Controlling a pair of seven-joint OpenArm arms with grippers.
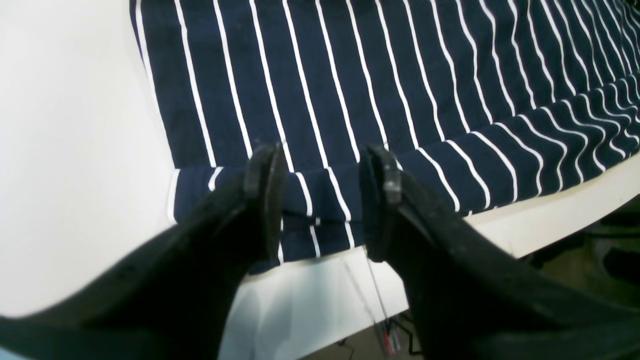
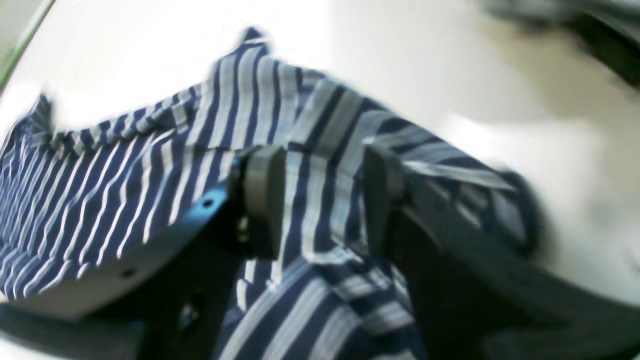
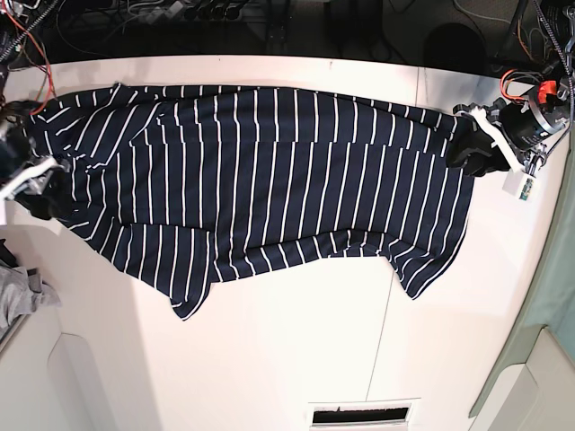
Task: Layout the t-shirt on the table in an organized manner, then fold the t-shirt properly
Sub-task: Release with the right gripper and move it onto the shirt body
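The navy white-striped t-shirt (image 3: 269, 171) lies spread across the white table (image 3: 296, 341), its hem end at the right and its sleeves at the left. My left gripper (image 3: 463, 148) is at the hem edge. In the left wrist view its jaws stand apart above the folded hem (image 1: 320, 190), so the gripper (image 1: 322, 200) is open. My right gripper (image 3: 45, 193) is at the shirt's left end. In the blurred right wrist view it (image 2: 322, 200) has rumpled striped fabric (image 2: 125, 175) lying below its parted fingers.
A small grey cloth (image 3: 18, 296) lies at the table's left edge. A thin dark seam (image 3: 386, 332) runs down the tabletop. The table's edge (image 1: 550, 215) is just behind the left gripper. Cables (image 3: 180, 18) lie along the back.
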